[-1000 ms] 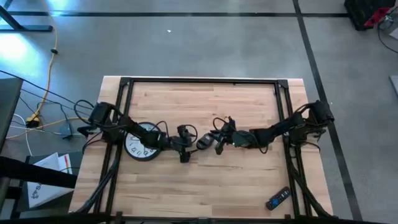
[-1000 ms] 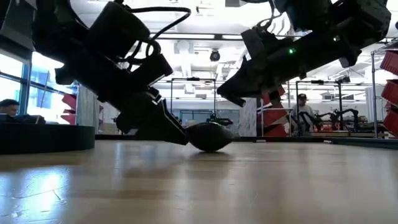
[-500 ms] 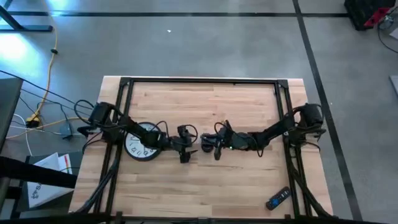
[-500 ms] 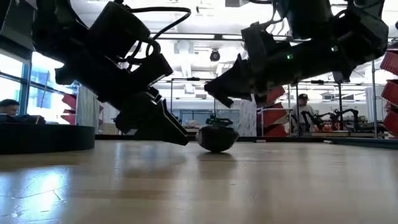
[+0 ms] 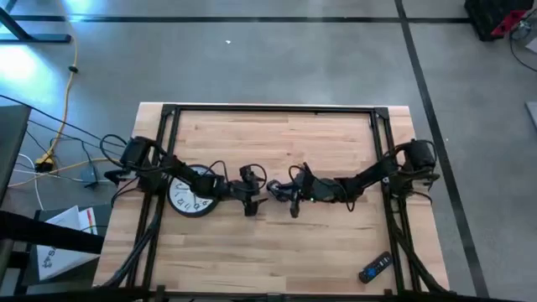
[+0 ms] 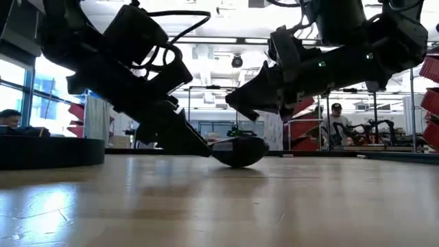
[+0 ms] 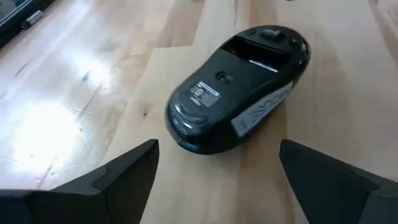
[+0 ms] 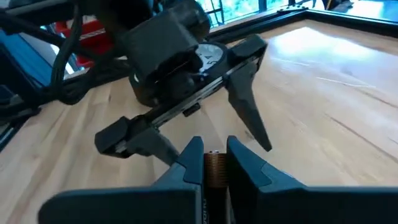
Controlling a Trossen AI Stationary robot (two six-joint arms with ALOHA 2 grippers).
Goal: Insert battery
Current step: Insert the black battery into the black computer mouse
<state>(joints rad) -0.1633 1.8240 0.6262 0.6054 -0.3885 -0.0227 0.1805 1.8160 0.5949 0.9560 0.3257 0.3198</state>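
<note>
At the middle of the bench (image 5: 336,252), the mouse (image 7: 239,93) lies belly-up with its battery bay uncovered, and it has shifted since a moment ago: in the low view it now sits tipped, the tip of the left claw (image 7: 217,165) touching its near end, where half a second back it rested clear of that claw. The left claw is released, its two fingers spread wide to either side of the mouse without closing on it, so I judge it is steadying or nudging the mouse into line rather than gripping it. The right claw (image 8: 215,163) hovers just above the mouse's other end, having stayed close to it over the last second, and it is clenched on the battery (image 8: 216,167), whose brassy body shows between its fingers. That puts the task at the alignment stage: battery carried over, bay open, nothing seated yet. Much is hard to make out. In the high view the mouse is nearly hidden under the two meeting claws, and the right wrist view sees the left claw but not the bay below. The bay's contacts and polarity marks cannot be read. A clock (image 5: 189,191) lies under the left arm near the left edge, and a remote (image 5: 375,268) by the near right corner.
</note>
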